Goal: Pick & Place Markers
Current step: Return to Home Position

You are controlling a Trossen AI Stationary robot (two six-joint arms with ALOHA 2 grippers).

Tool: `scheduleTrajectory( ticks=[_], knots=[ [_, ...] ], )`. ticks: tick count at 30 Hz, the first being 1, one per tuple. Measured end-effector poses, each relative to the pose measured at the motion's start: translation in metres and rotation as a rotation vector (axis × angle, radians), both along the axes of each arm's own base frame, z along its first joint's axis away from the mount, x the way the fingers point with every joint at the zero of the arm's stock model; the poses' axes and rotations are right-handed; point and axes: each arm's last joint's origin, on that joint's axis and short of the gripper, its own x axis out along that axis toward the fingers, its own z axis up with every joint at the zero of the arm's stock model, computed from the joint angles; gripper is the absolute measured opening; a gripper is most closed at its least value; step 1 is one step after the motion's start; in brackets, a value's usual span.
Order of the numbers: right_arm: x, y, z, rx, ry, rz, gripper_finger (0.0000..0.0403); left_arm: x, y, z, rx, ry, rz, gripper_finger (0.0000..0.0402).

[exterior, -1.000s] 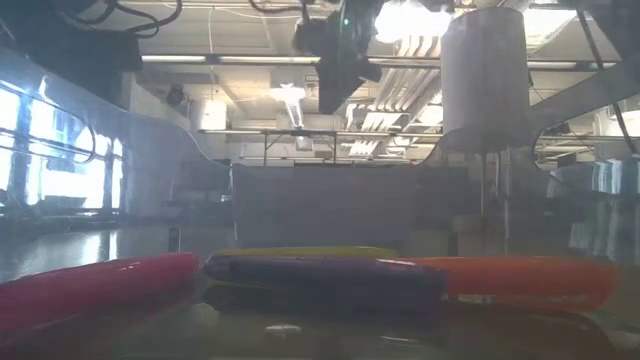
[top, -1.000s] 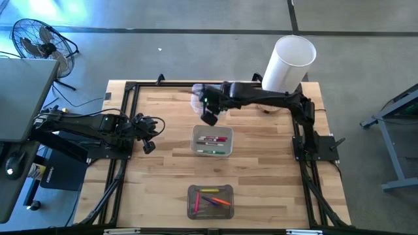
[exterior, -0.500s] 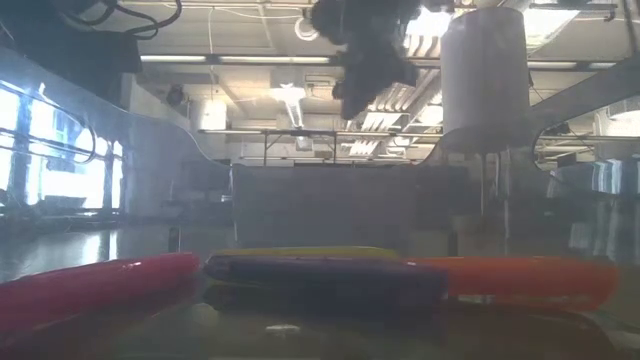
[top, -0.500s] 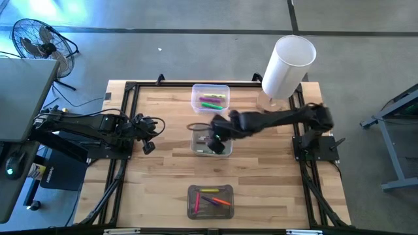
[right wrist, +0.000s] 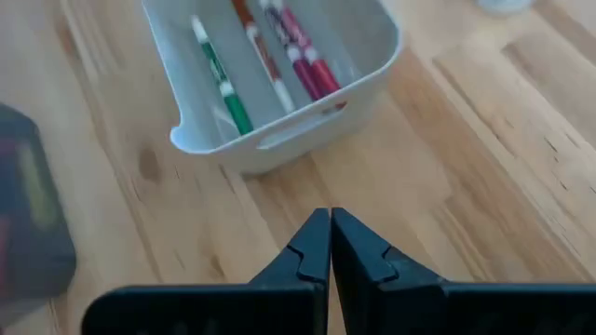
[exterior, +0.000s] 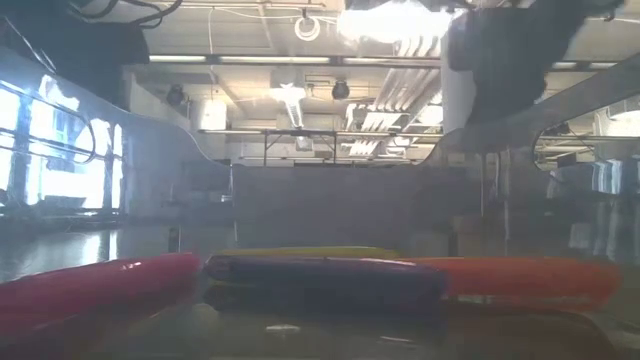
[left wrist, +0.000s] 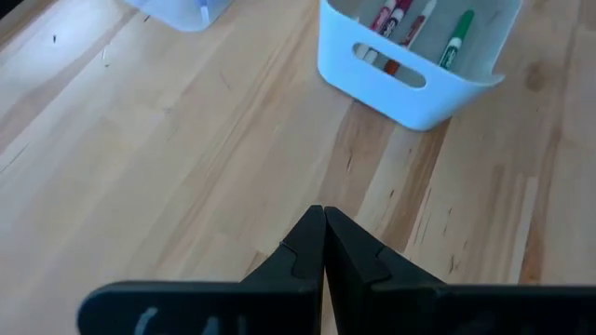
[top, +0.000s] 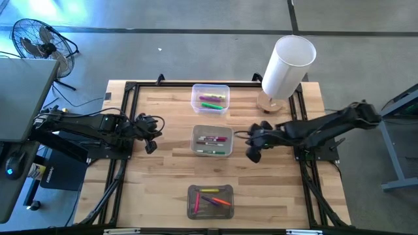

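**Both grippers clenched on nothing — markers lying in three bins**

From the high view I am seeing the right gripper [top: 253, 154] hanging over the bare table [top: 163, 173], just right of the middle bin [top: 211, 141]. Its arm is reaching in from the table's right edge. In the right wrist view its fingers [right wrist: 307, 251] are pressing together with nothing between them and pointing toward that bin.

The left gripper [top: 150, 145] is waiting at the table's left side, well apart from the bins. In the left wrist view it is likewise clenched tight and carrying nothing.

The markers [top: 211, 101] are all sitting inside bins lined up along the table's middle:
- The far bin [top: 210, 97], which is clear, is holding green and pink ones.
- The middle bin is holding a green marker [right wrist: 219, 79] and red markers [right wrist: 303, 51] beside it.
- The near bin [top: 209, 200], which is dark, is holding yellow, orange, purple and red ones, lying crossed.

The low view is looking straight at a red marker [exterior: 95, 283], a purple marker [exterior: 320, 272] and an orange marker [exterior: 520, 275], lying roughly end to end close to the lens. A yellow marker [exterior: 300, 252] is showing just behind the purple one.

The white cylinder [top: 287, 65] is standing at the table's far right corner.
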Motion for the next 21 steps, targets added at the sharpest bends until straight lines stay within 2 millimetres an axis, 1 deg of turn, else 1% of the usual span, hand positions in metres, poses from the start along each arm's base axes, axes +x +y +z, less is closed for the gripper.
scheduleTrajectory(
  ticks=[2,5,10,15,21],
  knots=[
    [-0.014,-0.002,-0.010,-0.002,-0.067,0.016,0.0002,0.001,0.000,0.001,-0.002,-0.014,0.000,0.0000],
    [-0.034,-0.002,-0.028,-0.055,-0.149,0.123,0.0001,0.003,0.000,0.003,-0.006,-0.048,-0.001,0.0000],
    [-0.067,-0.008,-0.052,-0.069,-0.275,0.135,0.0001,0.004,0.000,0.003,-0.006,-0.051,-0.001,0.0000],
    [-0.090,-0.012,-0.064,-0.088,-0.388,0.152,0.0000,0.003,0.000,0.004,0.016,-0.050,0.002,0.0000],
    [-0.109,-0.016,-0.076,-0.100,-0.523,0.184,0.0000,0.007,-0.002,0.007,-0.007,-0.091,-0.041,0.0000]
  ],
)
